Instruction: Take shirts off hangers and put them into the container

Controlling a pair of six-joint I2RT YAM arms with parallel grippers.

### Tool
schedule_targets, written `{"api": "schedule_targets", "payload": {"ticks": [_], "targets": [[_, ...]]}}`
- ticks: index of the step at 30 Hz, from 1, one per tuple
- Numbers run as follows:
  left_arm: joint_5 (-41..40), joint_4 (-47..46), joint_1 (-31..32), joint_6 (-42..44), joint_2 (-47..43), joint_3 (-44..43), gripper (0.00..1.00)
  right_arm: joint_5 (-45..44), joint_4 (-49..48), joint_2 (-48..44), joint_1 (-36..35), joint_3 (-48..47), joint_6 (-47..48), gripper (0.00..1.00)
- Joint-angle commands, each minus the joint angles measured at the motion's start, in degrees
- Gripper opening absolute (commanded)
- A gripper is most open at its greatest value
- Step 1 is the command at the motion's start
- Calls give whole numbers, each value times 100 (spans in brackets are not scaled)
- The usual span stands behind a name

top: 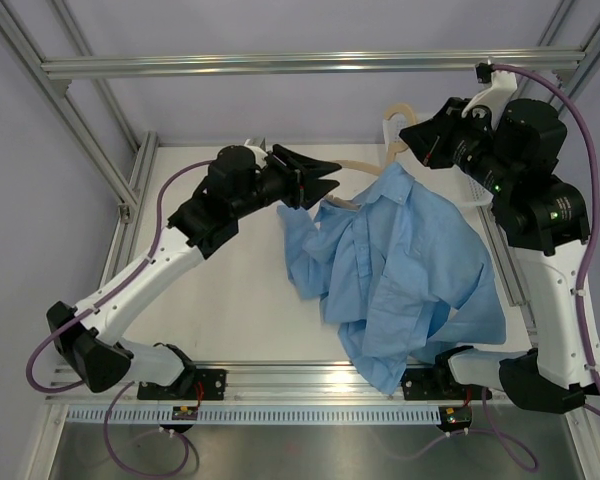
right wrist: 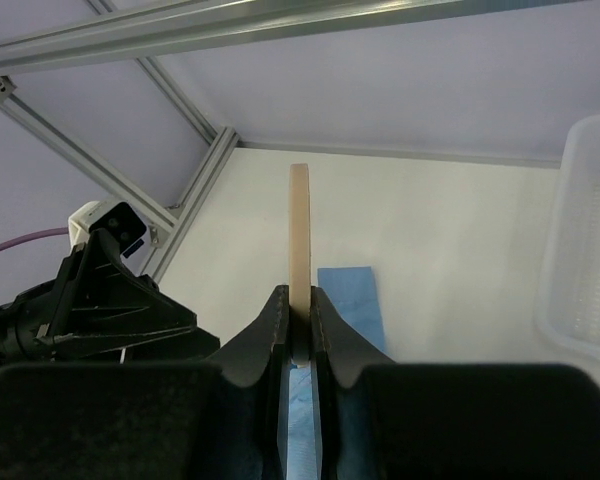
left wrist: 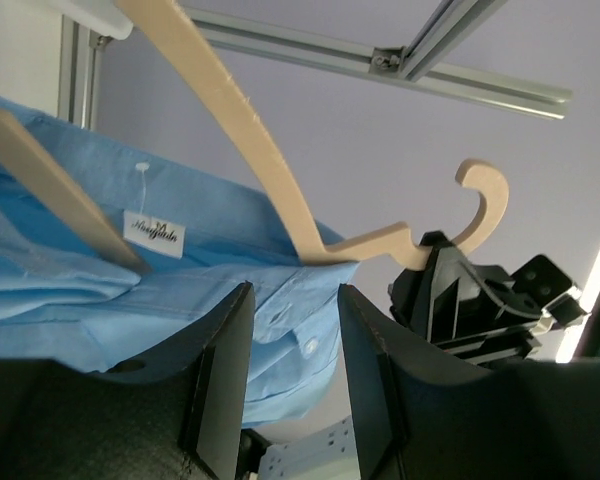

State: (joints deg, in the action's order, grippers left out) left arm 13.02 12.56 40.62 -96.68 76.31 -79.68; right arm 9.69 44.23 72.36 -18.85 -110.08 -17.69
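Hanging off one pale wooden hanger (top: 358, 165) at the far right of the table (top: 230, 300): one light blue collared shirt (top: 405, 270), part of it raised at the collar. The rest is spread in folds across the right half of the table, with its lowest corner reaching the near edge. Collar and inner neckband face the left arm; a small white label (left wrist: 153, 232) is sewn inside the neck. One shoulder bar of the hanger lies under the collar, the other rises bare above the cloth. Right gripper (right wrist: 299, 292): jaws pinched narrow on the flat wood of the hanger near its hook, carrying it above the table. Left gripper (top: 325, 182): jaws parted to a middling gap, nothing between them, standing just beside the collar on its left; through the gap the buttoned front shows. White perforated basket (right wrist: 585, 250): on the table at the far right, beside the right arm, holding no part of the shirt that I can see. Aluminium frame (top: 280, 65) overhead.
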Motion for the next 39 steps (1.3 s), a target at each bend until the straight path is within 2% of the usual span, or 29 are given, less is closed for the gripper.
{"api": "schedule_targets", "payload": {"ticks": [1, 9, 26, 29, 30, 32, 36, 37, 38, 39], "targets": [[-106, -640, 25, -369, 252, -443, 43, 6, -248, -46, -84, -321, 161, 0], [-177, -895, 95, -544, 647, -698, 45, 76, -134, -37, -206, -470, 222, 0], [-256, -842, 253, -527, 1078, -979, 47, 279, 112, 50, -356, -778, 310, 0], [-291, -1027, 253, -553, 1096, -892, 35, 287, 174, 33, -409, -795, 363, 0], [-291, -1114, 253, -579, 1096, -865, 20, 287, 183, 33, -426, -778, 380, 0], [-273, -1255, 253, -606, 1087, -777, 0, 279, 209, 24, -435, -769, 381, 0], [-230, -1362, 245, -466, 1017, -768, 0, 340, 262, 33, -435, -769, 389, 0], [-212, -1300, 245, -413, 1008, -794, 0, 384, 271, 50, -435, -778, 389, 3], [-194, -1265, 245, -378, 982, -812, 0, 428, 323, 59, -435, -804, 389, 14], [-151, -1264, 236, -325, 947, -786, 0, 446, 349, 68, -435, -874, 372, 19]]}}
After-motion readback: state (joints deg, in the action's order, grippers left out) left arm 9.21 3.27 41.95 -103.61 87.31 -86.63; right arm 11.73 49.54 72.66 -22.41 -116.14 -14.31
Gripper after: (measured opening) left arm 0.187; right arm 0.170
